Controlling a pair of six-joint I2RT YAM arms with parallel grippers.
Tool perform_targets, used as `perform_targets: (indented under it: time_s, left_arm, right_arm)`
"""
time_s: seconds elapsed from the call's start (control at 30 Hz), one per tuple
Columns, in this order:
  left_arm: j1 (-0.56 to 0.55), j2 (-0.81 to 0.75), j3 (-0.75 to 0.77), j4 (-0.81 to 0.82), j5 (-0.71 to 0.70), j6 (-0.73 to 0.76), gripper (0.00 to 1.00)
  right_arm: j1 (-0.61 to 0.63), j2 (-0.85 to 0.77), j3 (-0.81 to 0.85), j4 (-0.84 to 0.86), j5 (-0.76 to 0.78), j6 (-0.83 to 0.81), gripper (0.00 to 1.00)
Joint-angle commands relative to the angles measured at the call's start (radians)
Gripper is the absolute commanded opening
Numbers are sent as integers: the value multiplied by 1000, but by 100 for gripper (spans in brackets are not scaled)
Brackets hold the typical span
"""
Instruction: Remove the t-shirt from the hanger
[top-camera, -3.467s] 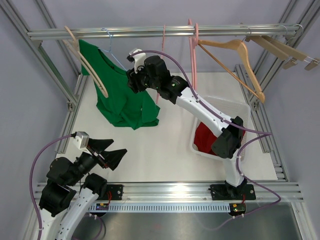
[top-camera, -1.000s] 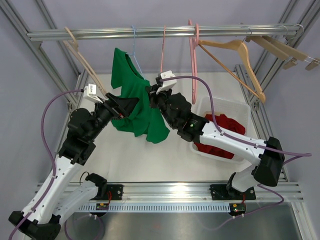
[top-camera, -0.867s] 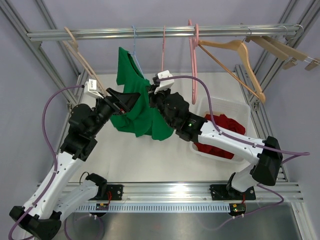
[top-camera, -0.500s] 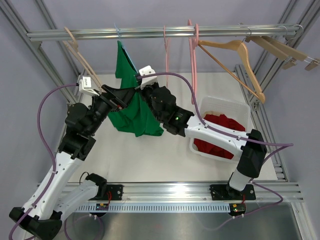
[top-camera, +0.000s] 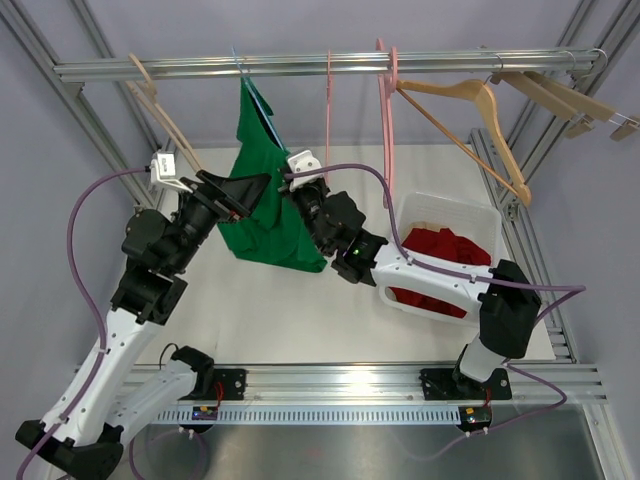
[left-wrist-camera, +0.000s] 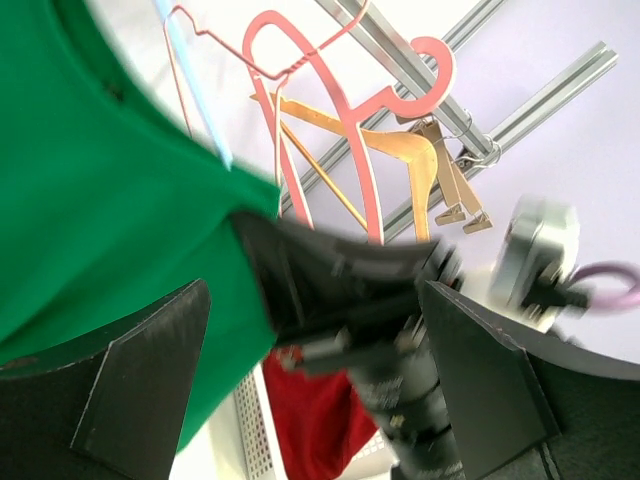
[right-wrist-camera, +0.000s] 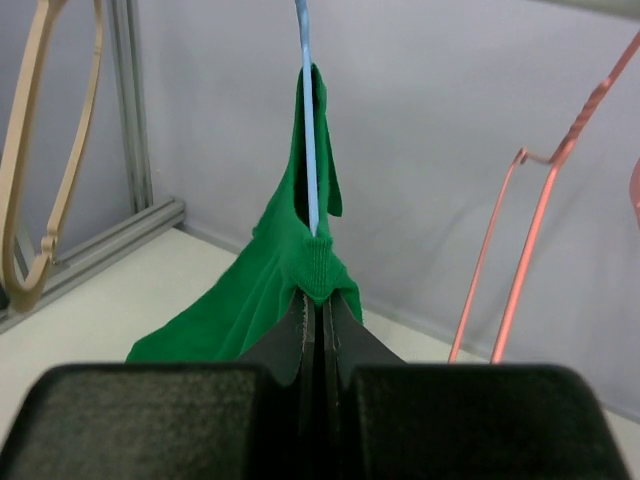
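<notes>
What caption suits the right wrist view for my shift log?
Right hand shut on the green t-shirt, pinching the fabric just below the blue hanger it hangs from.

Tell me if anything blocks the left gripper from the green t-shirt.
Nothing blocks it. The green t-shirt hangs bare before the open left gripper; the right gripper, shut on its edge, shares that gap.
</notes>
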Motion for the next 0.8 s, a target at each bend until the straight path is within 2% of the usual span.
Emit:
perform_targets:
  time_s: [0.0,0.2,0.33,0.4,0.53,0.67,0.77]
  left_arm:
    - [-5,23,66,67,-14,14,91]
    - [-2,108,106,82,-37,12,91]
    - [-2,158,158,79,-28,9,91]
    - [-1,181,178,82,-28,9,91]
    - [-1,197,158,105,-11,-12,90]
    - [1,175,129,118,-25,-5,90]
    - [6,174,144,101,-25,12,91]
  right_arm:
    - [14,-120,-69,175,11,70,0]
    - [47,-134,-114,226,13,0,0]
    - [56,-173,-158,212,3,44,0]
    - [79,-183,-192,262,14,19,0]
    - [80,-138,-106,256,37,-66,0]
    - [42,-85,-4,218,2,-68,0]
    - [25,-45,55,273,-18,-130,0]
